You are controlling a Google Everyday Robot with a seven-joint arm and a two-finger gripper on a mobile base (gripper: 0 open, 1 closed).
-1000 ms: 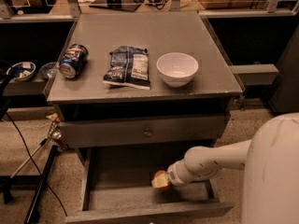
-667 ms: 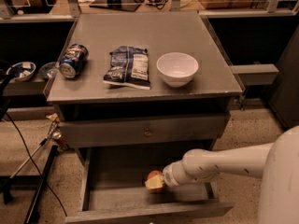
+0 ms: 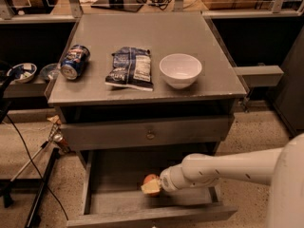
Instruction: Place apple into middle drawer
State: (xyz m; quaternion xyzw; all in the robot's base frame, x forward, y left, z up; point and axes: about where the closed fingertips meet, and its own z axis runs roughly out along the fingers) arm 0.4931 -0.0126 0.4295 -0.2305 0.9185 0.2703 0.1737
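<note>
Speckled floor surrounds the grey desk you are working at, and its top carries three things that have no part in this job: a blue soda can lying on its side toward the left, a chip bag flat in the centre, and a white bowl upright to the right. Below the top sits a closed drawer front with a small round knob, and beneath that the middle drawer is pulled out toward the bottom of the frame, its bare floor exposed so the fruit can go straight down into it. Your white arm reaches in from the lower right, running low and nearly level so that it clears the closed drawer front above. At its tip, the gripper is inside the drawer box, roughly at the middle of its width, and it looks clamped on the apple, which shows red-orange just beyond the wrist with a pale finger across its lower side. The apple sits within the drawer's walls, close over the floor; you cannot tell whether it touches the wood. By my reading the carry is nearly done, and what remains is for you to lower, release and draw the arm clear without brushing the drawer above.
</note>
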